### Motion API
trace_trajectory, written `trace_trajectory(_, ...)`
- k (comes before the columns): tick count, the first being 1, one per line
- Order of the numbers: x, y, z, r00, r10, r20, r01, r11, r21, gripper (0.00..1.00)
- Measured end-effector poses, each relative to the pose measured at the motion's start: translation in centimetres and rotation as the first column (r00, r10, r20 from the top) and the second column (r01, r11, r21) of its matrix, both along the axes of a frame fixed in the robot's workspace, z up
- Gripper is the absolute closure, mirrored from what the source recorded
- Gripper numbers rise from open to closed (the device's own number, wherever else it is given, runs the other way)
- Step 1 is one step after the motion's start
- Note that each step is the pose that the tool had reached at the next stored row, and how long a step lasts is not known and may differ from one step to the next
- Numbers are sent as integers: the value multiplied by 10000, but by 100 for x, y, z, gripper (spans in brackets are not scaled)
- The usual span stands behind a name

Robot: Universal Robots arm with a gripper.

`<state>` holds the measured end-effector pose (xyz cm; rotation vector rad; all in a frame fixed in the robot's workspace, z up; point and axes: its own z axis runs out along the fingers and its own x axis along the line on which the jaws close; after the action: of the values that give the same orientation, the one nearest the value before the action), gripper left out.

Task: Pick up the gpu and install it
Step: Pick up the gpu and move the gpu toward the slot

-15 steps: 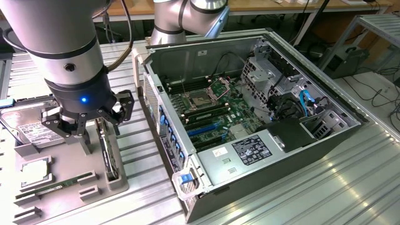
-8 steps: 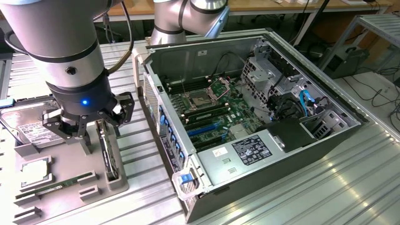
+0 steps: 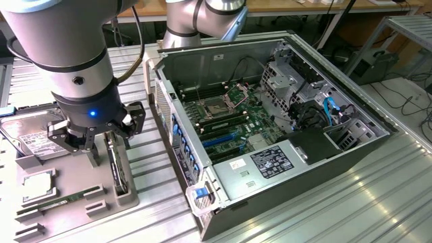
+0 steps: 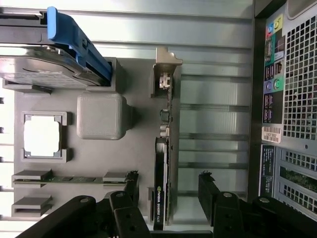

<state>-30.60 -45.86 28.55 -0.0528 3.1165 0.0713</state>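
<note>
The gpu (image 4: pixel 162 168) stands edge-on in a slot of the grey parts tray (image 4: pixel 99 163), its silver end bracket (image 4: pixel 166 64) at the far end and its black fan block toward me. My gripper (image 4: pixel 168 181) is open, one black fingertip (image 4: pixel 132 179) on each side of the card's fan end, with gaps to both. In the exterior view the gripper (image 3: pixel 101 148) hangs low over the tray (image 3: pixel 81 174), right at the upright gpu (image 3: pixel 119 169). Nothing is held.
The tray also carries a hard drive (image 3: pixel 34 137) with a blue carrier (image 4: pixel 74 42), a CPU (image 3: pixel 37 185) and a RAM stick (image 3: pixel 64 200). The open PC case (image 3: pixel 351 152) lies to the exterior view's right, with its motherboard (image 3: pixel 229 116) exposed.
</note>
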Motion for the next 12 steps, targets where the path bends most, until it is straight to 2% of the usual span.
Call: trace_trajectory(12,0,-5,-81,10000,0,1,0,10000,0,40)
